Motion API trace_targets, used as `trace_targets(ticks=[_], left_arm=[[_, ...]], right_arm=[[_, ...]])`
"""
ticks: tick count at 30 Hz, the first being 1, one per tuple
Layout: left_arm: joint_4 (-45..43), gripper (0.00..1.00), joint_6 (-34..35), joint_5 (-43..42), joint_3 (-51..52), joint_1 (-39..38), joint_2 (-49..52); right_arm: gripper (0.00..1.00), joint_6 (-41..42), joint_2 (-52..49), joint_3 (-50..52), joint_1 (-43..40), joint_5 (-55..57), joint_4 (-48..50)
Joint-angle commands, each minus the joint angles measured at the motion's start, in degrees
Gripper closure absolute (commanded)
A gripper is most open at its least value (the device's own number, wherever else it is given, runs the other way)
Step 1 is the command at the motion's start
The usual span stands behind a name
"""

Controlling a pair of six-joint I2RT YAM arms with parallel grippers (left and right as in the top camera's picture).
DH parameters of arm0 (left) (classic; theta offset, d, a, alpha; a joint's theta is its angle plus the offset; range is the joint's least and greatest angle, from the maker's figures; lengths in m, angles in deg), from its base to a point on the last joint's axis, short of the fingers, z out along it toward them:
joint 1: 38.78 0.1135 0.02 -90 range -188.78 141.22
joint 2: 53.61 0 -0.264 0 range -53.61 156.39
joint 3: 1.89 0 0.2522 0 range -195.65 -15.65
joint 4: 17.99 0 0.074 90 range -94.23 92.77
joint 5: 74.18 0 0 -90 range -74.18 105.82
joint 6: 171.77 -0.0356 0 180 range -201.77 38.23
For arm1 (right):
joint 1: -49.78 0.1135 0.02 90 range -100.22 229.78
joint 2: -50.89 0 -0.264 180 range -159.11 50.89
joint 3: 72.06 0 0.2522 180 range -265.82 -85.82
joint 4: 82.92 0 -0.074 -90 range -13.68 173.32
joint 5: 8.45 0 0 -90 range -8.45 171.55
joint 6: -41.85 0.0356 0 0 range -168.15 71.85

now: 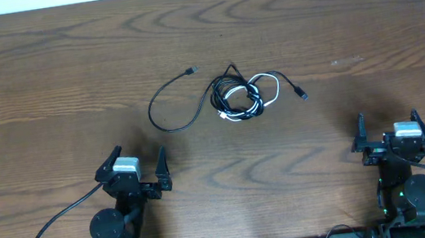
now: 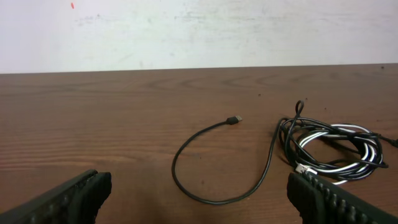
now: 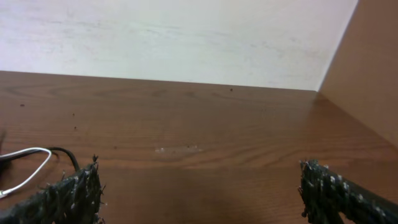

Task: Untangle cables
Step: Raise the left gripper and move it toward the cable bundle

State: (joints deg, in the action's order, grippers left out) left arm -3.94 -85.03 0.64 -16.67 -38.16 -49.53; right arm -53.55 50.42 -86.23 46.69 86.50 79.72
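Overhead: cables point(image 1: 236, 98) knotted at centre frame; left gripper point(image 1: 135, 160) and right gripper point(image 1: 389, 127) at lower left and lower right, fingers spread, empty.
We judge untangling not yet begun; we'd take the free arc of the black cord point(image 1: 152, 113), left of the knot, w/ left gripper; pin the white cord point(image 1: 277, 90) w/ right; pull apart slowly, low over table point(image 1: 42, 75), so loops loosen, not tighten.

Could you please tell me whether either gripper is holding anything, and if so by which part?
Nothing is held: the left gripper and right gripper are both open, apart from the cables lying on the table.
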Motion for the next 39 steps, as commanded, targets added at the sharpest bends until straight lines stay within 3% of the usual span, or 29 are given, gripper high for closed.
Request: trace_targets(ticks=[1, 33, 39], left_arm=[[2.3, 0.02, -0.8, -1.7, 0.8, -0.2, 0.3], [1.2, 0.02, -0.8, -1.3, 0.8, -0.2, 0.3], [1.7, 0.02, 9.9, -5.2, -0.5, -0.2, 0.3]], right_arm=[[0.01, 0.7, 0.2, 0.1, -0.2, 0.3, -0.1], [0.01, 0.7, 0.2, 0.1, -0.2, 0.3, -0.1], [0.01, 0.7, 0.2, 0.1, -0.2, 0.3, -0.1]])
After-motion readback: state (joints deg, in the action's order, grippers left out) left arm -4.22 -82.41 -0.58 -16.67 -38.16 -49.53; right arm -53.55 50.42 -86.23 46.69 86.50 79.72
